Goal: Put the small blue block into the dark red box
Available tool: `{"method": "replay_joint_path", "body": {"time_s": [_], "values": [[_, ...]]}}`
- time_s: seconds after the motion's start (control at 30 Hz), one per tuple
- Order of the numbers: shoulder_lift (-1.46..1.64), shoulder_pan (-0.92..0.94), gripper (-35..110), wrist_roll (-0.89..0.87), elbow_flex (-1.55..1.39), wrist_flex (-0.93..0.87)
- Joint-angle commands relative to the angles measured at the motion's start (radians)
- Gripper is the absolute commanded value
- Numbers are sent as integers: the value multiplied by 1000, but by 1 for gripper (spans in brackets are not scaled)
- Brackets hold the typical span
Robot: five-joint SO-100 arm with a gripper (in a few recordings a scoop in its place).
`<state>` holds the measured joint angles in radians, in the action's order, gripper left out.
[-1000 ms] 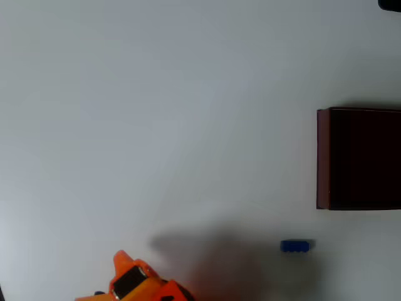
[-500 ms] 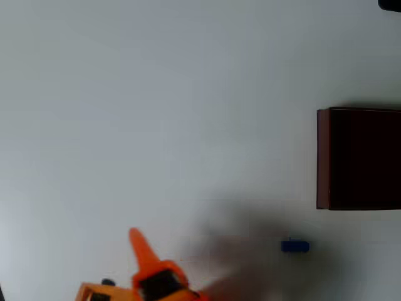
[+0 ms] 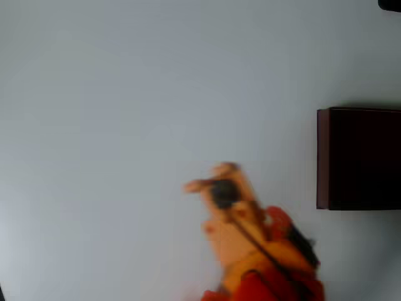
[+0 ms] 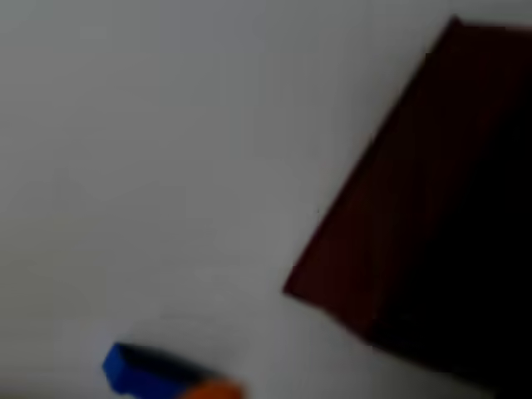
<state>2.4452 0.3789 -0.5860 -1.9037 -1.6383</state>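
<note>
In the overhead view my orange gripper is motion-blurred over the middle of the white table, left of the dark red box. Its two fingers look spread apart with nothing between them, so it reads as open. The arm covers the table spot below the box's lower left corner, and the small blue block is hidden there. The wrist view has the small blue block lying on the table at the bottom left, with an orange fingertip just right of it. The dark red box, with its nearly black inside, is at the right.
The box runs off the right edge of the overhead view. A dark object sits in the top right corner. White tabletop spreads across the left and top.
The arm has swung from the bottom left up and to the right, towards the box. It now covers the blue block in the overhead view. The box has not moved.
</note>
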Motion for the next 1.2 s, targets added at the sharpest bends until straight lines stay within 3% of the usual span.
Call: {"method": "replay_joint_path", "body": {"time_s": [0.0, 0.1, 0.23, 0.37, 0.7, 0.87, 0.93, 1.0, 1.17], "values": [[-75, 138, 0, -110, 58, -71], [-91, 218, 0, -272, 9, -92], [25, 313, 5, -680, -158, -123], [-17, 357, 6, -884, -155, -158], [-130, 285, 4, -1502, -167, -150], [-252, 316, 4, -1635, -144, -100], [-295, 342, 9, -1651, -140, -81], [-314, 367, 23, -1629, -152, -41], [-354, 388, 23, -1652, -216, -6]]}}
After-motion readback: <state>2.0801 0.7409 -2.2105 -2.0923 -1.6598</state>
